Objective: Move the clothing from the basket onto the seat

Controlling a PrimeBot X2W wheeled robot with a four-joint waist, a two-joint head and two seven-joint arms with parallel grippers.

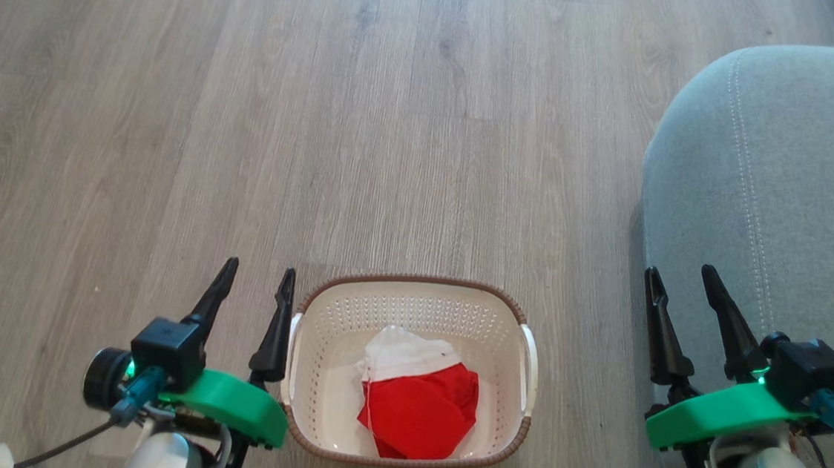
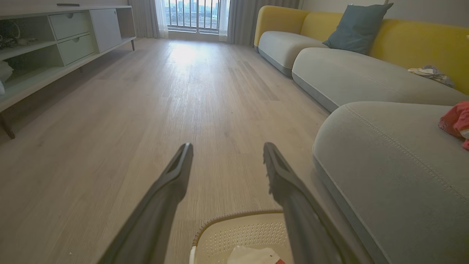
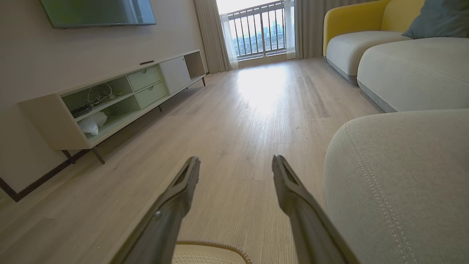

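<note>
A red garment with a white band, the clothing (image 1: 418, 405), lies bunched in the cream basket (image 1: 327, 331) on the floor, low in the head view. My left gripper (image 1: 257, 277) stands open just left of the basket's left handle, empty. My right gripper (image 1: 681, 277) is open over the front edge of the grey-green seat (image 1: 786, 181), to the basket's right. In the left wrist view the basket (image 2: 234, 234) shows below my fingers, and another red garment (image 2: 454, 121) lies on the seat (image 2: 395, 172) at the right edge.
Wooden floor (image 1: 323, 107) stretches ahead of the basket. A low TV cabinet (image 3: 121, 95) runs along the left wall. More pale sofa cushions (image 2: 351, 73) with a yellow back and a blue pillow (image 2: 355, 27) extend beyond the seat.
</note>
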